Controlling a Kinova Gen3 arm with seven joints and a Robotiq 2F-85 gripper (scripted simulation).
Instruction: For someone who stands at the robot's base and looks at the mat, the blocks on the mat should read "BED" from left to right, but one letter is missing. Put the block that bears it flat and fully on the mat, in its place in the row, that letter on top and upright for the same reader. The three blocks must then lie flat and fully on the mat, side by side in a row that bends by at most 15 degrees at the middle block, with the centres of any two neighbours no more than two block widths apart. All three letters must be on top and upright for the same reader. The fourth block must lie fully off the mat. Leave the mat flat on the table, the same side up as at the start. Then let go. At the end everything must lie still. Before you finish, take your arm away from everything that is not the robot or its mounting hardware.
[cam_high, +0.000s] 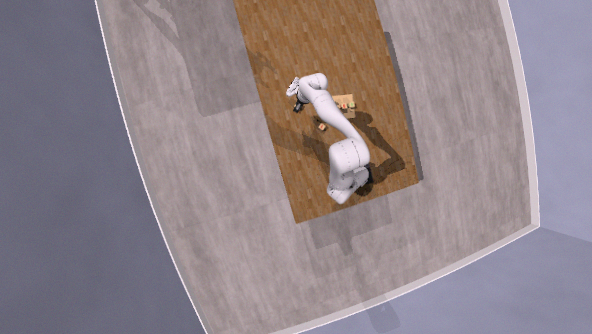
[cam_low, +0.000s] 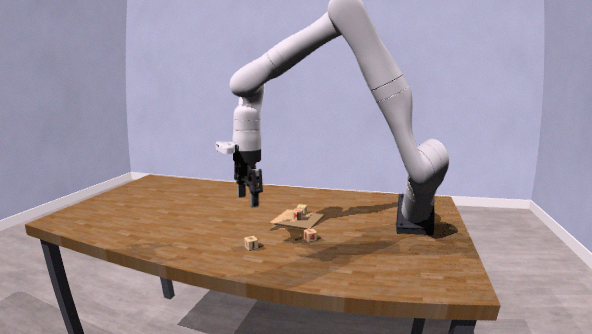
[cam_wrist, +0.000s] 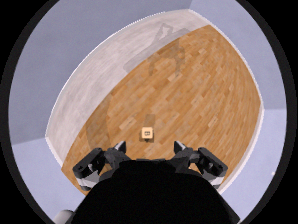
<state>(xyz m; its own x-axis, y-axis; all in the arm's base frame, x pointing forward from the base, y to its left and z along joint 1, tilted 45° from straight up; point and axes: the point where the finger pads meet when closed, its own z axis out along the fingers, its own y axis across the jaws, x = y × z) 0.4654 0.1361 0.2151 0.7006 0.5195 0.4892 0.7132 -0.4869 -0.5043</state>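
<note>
Claw (cam_low: 251, 192) open, empty, above surface (cam_low: 150, 220). Two blocks (cam_low: 300, 211) on mat (cam_low: 285, 218); two (cam_low: 251, 243) off.

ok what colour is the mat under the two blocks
Light tan, like cardboard, paler than the wooden table. The mat shows best in the exterior view.

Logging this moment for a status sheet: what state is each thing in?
Gripper: jaws open, holding nothing, above the table.
Mat: flat on the table, two blocks on it.
Red-lettered block: off the mat.
Pale block: off the mat.
</note>
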